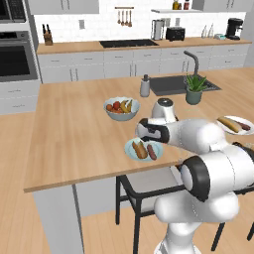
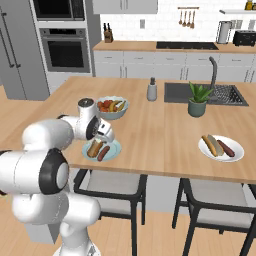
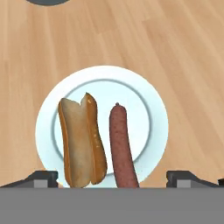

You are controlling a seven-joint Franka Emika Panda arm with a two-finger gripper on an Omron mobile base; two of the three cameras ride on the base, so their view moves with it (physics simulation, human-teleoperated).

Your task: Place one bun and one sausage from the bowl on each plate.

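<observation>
1. At the left of the tabletop, toward its near edge, we see the pale teal plate carrying one bun and one sausage side by side, the bun to the left.
2. Our gripper hovers just above this plate; in the hand view its fingers stand wide apart, either side of the food, holding nothing.
3. Just beyond that plate sits a pale fruit bowl, which is the one our buns and sausages come from.
4. Further right, toward the middle, stand a small dispenser bottle and a potted plant by the sink.
5. At the right, near the edge, the white plate also carries a bun and a sausage.
6. We judge the last placing done: both plates look served. The next move calls only for lifting the arm straight up, clear of the food.
</observation>
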